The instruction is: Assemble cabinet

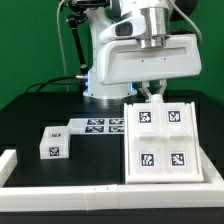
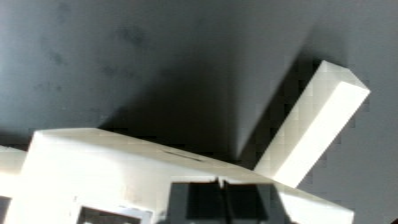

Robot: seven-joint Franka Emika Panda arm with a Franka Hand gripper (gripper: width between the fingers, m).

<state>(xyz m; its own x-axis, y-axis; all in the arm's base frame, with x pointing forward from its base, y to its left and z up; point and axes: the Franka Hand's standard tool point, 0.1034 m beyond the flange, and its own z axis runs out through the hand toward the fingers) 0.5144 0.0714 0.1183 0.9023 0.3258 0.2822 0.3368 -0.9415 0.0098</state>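
The cabinet (image 1: 162, 140) is a large white box standing at the exterior view's right, its four tagged panels facing the camera. My gripper (image 1: 152, 95) hangs slightly tilted at the middle of its top edge. In the wrist view the two black fingers (image 2: 196, 205) stand pressed together with only a hairline between them, and nothing shows between them. They are right against a white face of the cabinet (image 2: 107, 160). I cannot tell whether the fingertips touch it.
A small white tagged block (image 1: 55, 142) lies at the left. The marker board (image 1: 100, 125) lies between it and the cabinet. White border rails run along the front (image 1: 100, 192) and left (image 1: 8, 165). A long white bar (image 2: 311, 115) slants over the black table.
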